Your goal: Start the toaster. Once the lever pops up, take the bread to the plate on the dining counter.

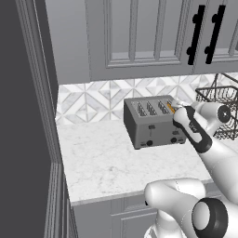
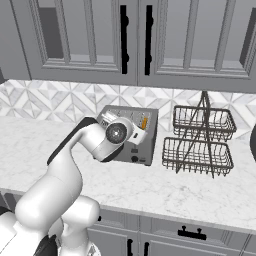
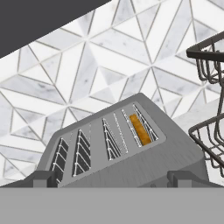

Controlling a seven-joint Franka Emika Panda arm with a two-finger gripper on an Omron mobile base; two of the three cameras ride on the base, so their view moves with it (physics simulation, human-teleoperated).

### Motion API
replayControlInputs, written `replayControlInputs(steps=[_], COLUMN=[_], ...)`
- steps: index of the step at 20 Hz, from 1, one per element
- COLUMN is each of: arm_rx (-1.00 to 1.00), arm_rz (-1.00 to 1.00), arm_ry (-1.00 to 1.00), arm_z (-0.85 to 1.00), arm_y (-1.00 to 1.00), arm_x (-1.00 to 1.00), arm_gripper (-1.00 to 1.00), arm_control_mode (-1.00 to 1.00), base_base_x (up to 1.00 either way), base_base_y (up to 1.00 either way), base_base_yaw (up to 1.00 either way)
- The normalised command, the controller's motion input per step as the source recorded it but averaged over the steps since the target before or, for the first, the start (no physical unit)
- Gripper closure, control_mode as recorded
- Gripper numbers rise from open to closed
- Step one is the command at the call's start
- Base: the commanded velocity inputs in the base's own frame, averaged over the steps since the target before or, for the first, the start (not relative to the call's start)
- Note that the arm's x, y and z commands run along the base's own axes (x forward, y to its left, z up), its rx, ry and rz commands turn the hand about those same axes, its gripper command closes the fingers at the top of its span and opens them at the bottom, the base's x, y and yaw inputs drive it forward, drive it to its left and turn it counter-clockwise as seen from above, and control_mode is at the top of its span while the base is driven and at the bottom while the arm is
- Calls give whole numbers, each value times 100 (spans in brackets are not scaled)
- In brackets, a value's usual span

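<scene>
Golden-orange crust marks the bread [image 3: 141,129], sunk in the rightmost slot of the toaster [image 3: 127,157] on the counter. The gripper [image 3: 114,178] hangs above the toaster's top, jaws wide, holding nothing. Toast looks light, stiff and crumbly; pinch its flat faces gently.

No readable text, labels, brands, numbers or signs anywhere. Toaster [image 1: 151,122] front carries plain lever tabs and black knobs, no markings legible. Cabinet doors [image 2: 150,40] plain grey, black handles, no lettering. Backsplash tiles [image 3: 87,74] show geometric marble pattern only. Wire basket rack [image 2: 200,140] bears no tag. Robot arm [image 1: 204,135] white and dark, no logo legible.
</scene>
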Motion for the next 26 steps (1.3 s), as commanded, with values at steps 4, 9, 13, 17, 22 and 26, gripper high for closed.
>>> replayControlInputs(steps=[4,9,13,17,22,26], arm_rx=[0,0,0,0,0,0], arm_rz=[0,0,0,0,0,0], arm_ry=[0,0,0,0,0,0], arm_z=[0,0,0,0,0,0], arm_y=[0,0,0,0,0,0], arm_x=[0,0,0,0,0,0], arm_gripper=[-100,-100,-100,-100,-100,-100], arm_control_mode=[-100,-100,-100,-100,-100,-100], base_base_x=[0,0,0,0,0,0], base_base_y=[0,0,0,0,0,0], base_base_yaw=[0,0,0,0,0,0])
